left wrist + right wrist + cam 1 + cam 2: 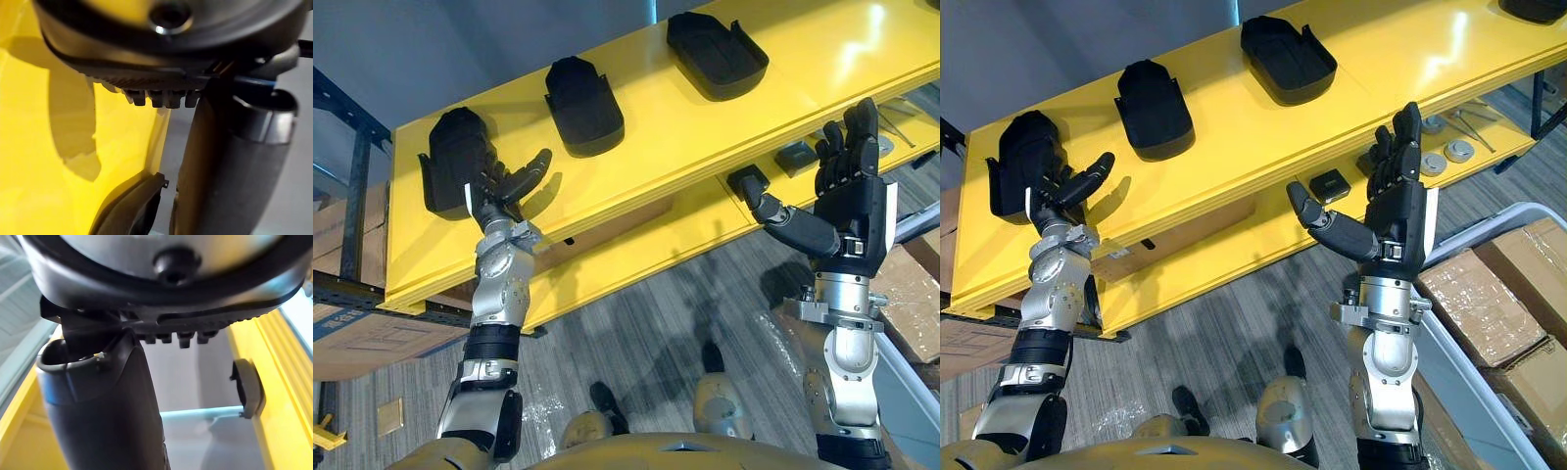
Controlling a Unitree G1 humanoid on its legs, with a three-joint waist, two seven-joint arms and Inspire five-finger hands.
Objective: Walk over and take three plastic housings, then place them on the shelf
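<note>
left hand [497,184] lies slack against the end housing [450,157] on the shelf [656,147], thumb clear, seemingly setting it in line with the middle housing [582,103] and far housing [717,54]; right hand [850,206] splayed, empty

On the upper board of the shelf [690,132], three plastic housings in a row, well apart: left housing [445,162] by the left end, middle housing [582,103] to its right, right housing [715,54] further right. Beyond these, at the right end, a fourth housing [1533,8]. Left hand [504,186] just beside the left housing's right side. Under the upper board, a box [607,220]. On the lower board [1244,257], a small block [1330,184], with round parts [1459,152] and hex keys [1479,116] to its right. Right hand [1396,211] before the lower board's front edge. Cardboard boxes [1489,294] in a large bin, right.
</note>
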